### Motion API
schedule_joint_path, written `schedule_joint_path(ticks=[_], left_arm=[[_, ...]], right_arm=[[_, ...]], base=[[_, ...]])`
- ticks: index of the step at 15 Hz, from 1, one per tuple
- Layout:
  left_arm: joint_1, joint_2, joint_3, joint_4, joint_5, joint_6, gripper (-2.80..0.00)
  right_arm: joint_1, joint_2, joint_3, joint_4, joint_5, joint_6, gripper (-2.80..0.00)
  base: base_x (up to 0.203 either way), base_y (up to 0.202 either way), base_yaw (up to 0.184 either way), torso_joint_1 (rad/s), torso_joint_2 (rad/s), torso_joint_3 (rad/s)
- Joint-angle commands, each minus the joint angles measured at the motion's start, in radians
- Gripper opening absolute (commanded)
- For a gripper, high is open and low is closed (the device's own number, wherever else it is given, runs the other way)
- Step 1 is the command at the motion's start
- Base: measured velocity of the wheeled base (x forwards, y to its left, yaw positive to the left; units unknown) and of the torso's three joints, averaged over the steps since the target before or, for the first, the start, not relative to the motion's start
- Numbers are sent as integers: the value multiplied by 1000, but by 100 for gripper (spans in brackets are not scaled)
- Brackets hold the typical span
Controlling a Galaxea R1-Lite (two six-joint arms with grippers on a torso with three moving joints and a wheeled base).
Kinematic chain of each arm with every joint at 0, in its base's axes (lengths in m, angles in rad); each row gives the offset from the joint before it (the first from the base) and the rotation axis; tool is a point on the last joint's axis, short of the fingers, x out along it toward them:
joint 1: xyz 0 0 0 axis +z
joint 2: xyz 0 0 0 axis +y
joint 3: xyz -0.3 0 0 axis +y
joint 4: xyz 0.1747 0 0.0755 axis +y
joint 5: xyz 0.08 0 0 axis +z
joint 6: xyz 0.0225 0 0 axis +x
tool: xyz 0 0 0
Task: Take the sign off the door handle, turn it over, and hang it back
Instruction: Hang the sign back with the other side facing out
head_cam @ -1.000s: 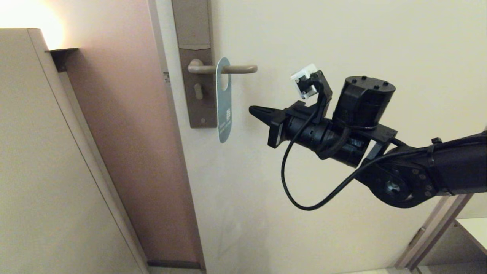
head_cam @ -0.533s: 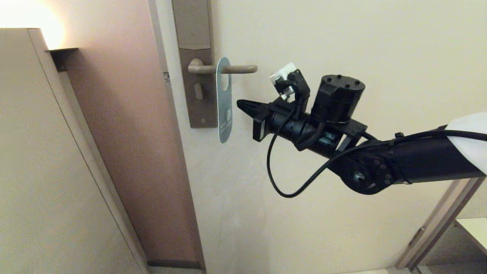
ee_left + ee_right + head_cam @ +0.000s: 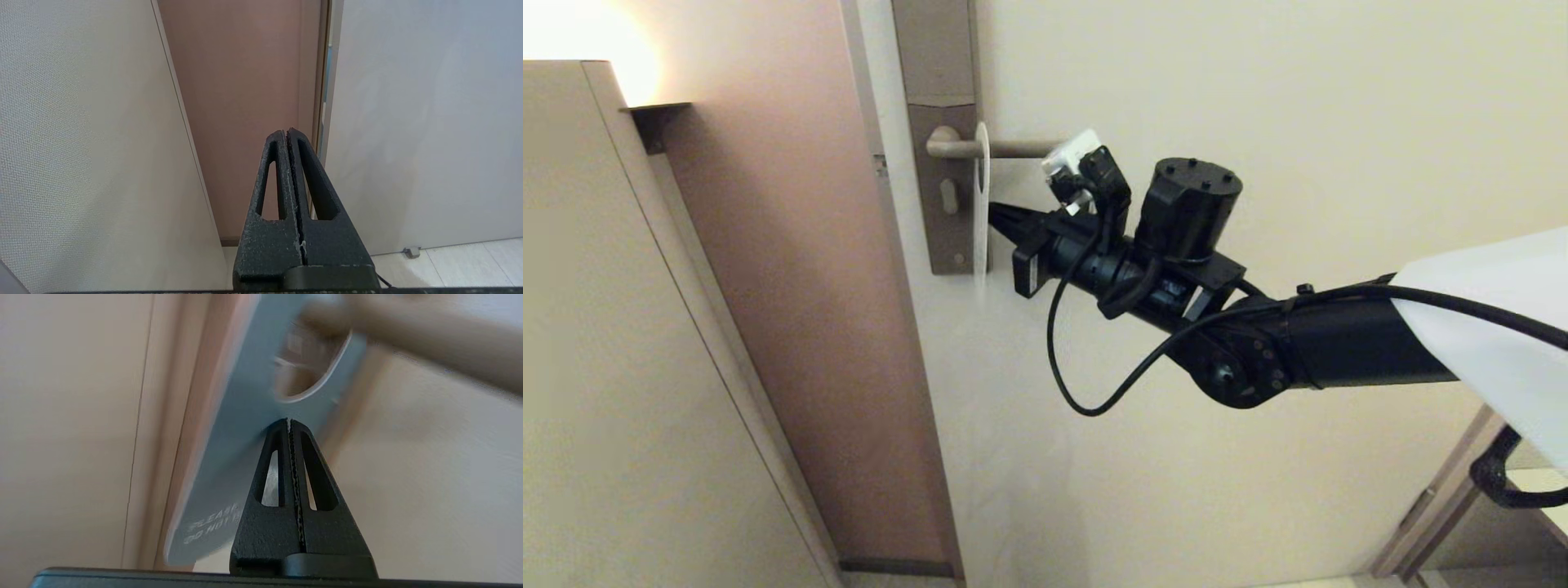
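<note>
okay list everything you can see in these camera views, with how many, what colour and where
sign: one, blue face toward the right tool, hanging on the door handle
door handle: one, beige, level, on the plate
plate: one, grey-brown, tall, at the door's edge
door: one, cream
wall panel: one, pinkish brown, beside the door
cabinet: one, beige, far left
right tool: one, black, shut, tip at the sign
left tool: one, black, shut, parked low
</note>
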Motion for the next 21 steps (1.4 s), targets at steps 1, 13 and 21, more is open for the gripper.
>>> schedule_joint_path(ticks=[1,13,21], left_arm=[[0,1,0,0,0,0,-280],[0,1,0,0,0,0,-280],[0,1,0,0,0,0,-280]], right_arm=[[18,32,-12,-6,3,-15,-280],[44,32,-24,-20,6,-60,-280],[85,69,-77,-58,9,-14,-280]], base=[[0,0,0,0,0,0],[0,0,0,0,0,0],[0,0,0,0,0,0]])
